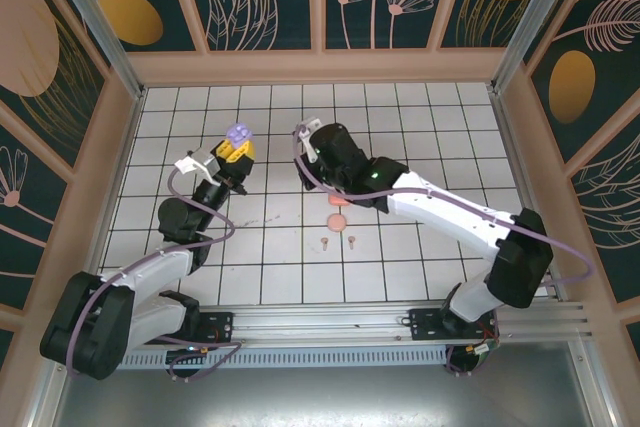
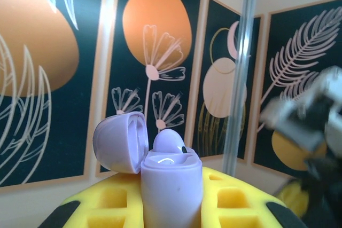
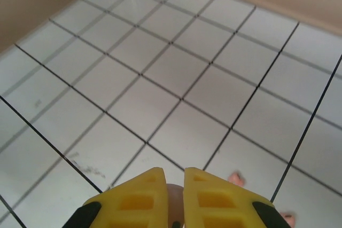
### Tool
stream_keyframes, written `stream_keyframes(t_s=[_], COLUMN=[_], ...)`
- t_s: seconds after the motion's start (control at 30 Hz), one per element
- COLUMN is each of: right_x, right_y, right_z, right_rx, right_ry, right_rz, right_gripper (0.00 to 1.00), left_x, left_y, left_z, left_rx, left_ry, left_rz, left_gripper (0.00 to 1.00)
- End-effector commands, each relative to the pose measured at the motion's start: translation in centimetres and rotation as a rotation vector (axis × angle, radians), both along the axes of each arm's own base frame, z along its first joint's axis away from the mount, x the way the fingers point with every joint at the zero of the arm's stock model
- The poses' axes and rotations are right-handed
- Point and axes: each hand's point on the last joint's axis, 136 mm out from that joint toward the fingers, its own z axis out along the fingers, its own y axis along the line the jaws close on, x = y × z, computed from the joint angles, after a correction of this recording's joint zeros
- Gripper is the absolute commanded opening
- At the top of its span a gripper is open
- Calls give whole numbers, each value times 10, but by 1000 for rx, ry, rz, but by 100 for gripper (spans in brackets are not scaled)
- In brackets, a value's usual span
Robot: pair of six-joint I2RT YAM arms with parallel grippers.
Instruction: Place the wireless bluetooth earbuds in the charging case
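From above, the left gripper (image 1: 236, 151) clamped the open lilac plastic charging case (image 1: 238, 134), just left of the right gripper (image 1: 300, 137). Left wrist: one lilac earbud (image 2: 170, 140) sat inside it. Right wrist: near-closed fingers (image 3: 206, 190) pinched a pale rounded earbud (image 3: 172, 193), seemingly.

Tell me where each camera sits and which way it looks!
Top external: above and behind, looking down on the tiled table; left arm and right arm show.
Left wrist: faces sideways at the painted wall; its yellow fingers clamp the open lilac charging case.
Right wrist: tilts down at the tiles; its yellow fingers nearly touch.
Shared: top and left wrist, the case; top and right wrist, two pink earbuds.
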Motion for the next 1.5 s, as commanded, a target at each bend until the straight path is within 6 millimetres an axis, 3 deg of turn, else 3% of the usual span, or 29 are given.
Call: stream_keyframes(t_s=[0.0, 0.23, 0.47, 0.8, 1.47], right_x=[-1, -11, -21, -33, -32], right_y=[-10, -8, -1, 13, 29], right_z=[57, 118, 145, 130, 105], right_rx=[72, 204, 294, 311, 309], right_ry=[-88, -159, -171, -136, -103], right_rz=[-9, 37, 92, 153, 158], right_gripper=[11, 11, 11, 12, 12], left_x=[-13, -24, -26, -26, -32], left_y=[-13, -45, -72, -83, -87], left_z=[5, -10, -11, -1, 13], left_rx=[13, 102, 113, 75, 49], left_ry=[-43, -30, -17, -31, -62], left_rz=[-94, -226, -321, -370, -400], left_gripper=[0, 0, 0, 0, 0])
